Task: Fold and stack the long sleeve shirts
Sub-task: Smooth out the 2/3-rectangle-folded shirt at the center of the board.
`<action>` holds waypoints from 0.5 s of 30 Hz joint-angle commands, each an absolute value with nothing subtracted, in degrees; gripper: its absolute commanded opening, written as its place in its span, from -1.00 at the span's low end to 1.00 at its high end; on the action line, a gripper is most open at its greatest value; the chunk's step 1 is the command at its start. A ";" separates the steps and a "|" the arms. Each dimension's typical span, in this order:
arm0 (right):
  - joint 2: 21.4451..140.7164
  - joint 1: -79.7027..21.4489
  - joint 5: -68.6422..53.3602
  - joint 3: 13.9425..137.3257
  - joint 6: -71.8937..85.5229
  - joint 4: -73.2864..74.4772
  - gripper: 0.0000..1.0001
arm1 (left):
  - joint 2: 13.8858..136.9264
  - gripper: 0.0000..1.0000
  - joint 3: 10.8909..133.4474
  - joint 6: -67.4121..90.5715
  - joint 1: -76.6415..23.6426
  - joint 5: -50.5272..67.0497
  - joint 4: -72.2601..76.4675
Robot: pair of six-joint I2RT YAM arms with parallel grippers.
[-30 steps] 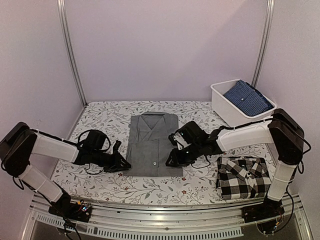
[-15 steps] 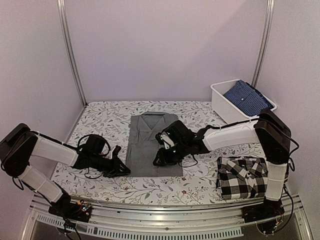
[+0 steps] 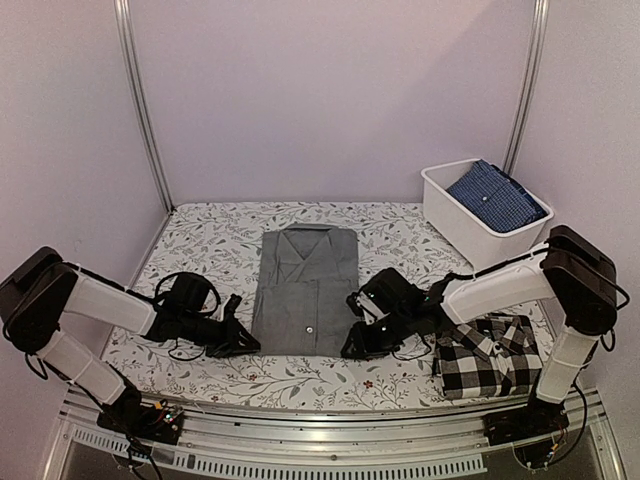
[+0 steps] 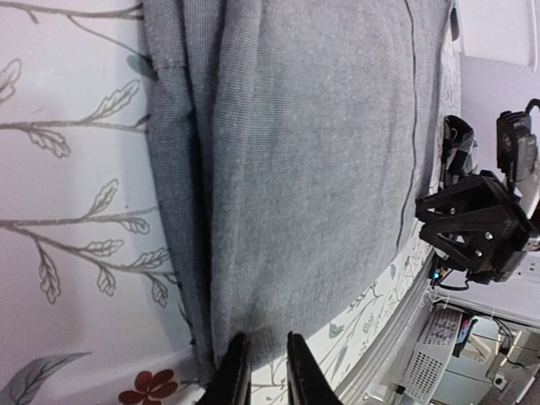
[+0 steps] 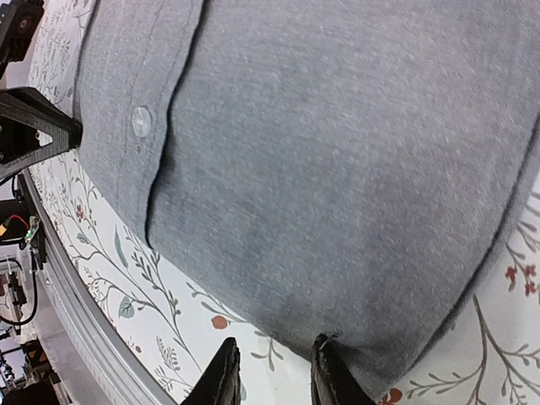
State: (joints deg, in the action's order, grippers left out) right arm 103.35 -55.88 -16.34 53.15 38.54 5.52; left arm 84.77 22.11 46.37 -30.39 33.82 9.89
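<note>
The plain grey shirt (image 3: 305, 290) lies flat and folded, collar at the far end, in the middle of the table. It fills the left wrist view (image 4: 312, 152) and the right wrist view (image 5: 337, 152). My left gripper (image 3: 245, 340) sits low at its near left corner, jaws a little apart, fingertips at the hem (image 4: 261, 367). My right gripper (image 3: 350, 345) is open at its near right corner, one fingertip touching the hem (image 5: 274, 371). The black-and-white checked shirt (image 3: 487, 355) lies folded at the near right, under the right forearm.
A white bin (image 3: 452, 215) at the far right holds a folded blue shirt (image 3: 495, 195). The table has a floral cloth (image 3: 200, 250). A metal rail (image 3: 330, 440) runs along the near edge. Walls and upright posts close in the back and sides.
My right gripper swept left over the grey shirt, then drew back to its near right corner. The left gripper has hardly moved. The grey shirt lies flat as before.
</note>
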 commanded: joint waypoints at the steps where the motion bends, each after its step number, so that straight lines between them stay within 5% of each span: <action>1: 99.19 -56.03 -13.63 49.04 41.39 7.00 -0.41 | 85.72 -0.69 20.93 46.31 -30.94 31.76 6.31; 15: 93.45 -54.39 -10.23 44.80 43.13 8.01 -0.36 | 77.42 -0.60 22.13 45.65 -30.99 27.91 -1.58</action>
